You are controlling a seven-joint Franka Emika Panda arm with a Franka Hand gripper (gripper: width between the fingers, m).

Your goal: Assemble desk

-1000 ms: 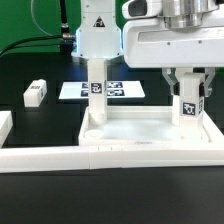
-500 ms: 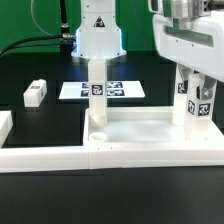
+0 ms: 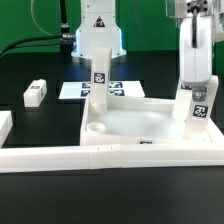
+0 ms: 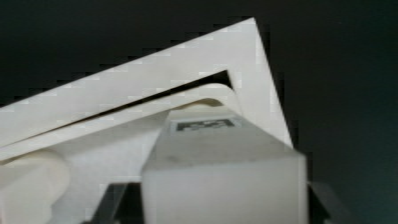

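The white rimmed tabletop [image 3: 140, 125] lies on the black table, turned a little askew. One white tagged leg [image 3: 100, 85] stands upright in its far corner on the exterior view's left. My gripper [image 3: 196, 88] is shut on a second tagged leg [image 3: 198, 106] that stands upright in the corner on the exterior view's right. In the wrist view the leg [image 4: 222, 165] fills the gap between my fingers [image 4: 121, 200], with the tabletop corner rim [image 4: 160, 80] beyond it. A third leg [image 3: 36, 93] lies loose on the exterior view's left. The fourth leg stands upright just behind the held one.
The long white border rail [image 3: 90, 156] runs along the front, touching the tabletop's near edge, with a short piece [image 3: 4, 125] at the exterior view's left. The marker board [image 3: 125, 90] lies behind the tabletop. The robot base [image 3: 98, 35] stands at the back.
My gripper has shifted slightly, still on the leg. The tabletop has turned askew, and its standing leg has shifted slightly.
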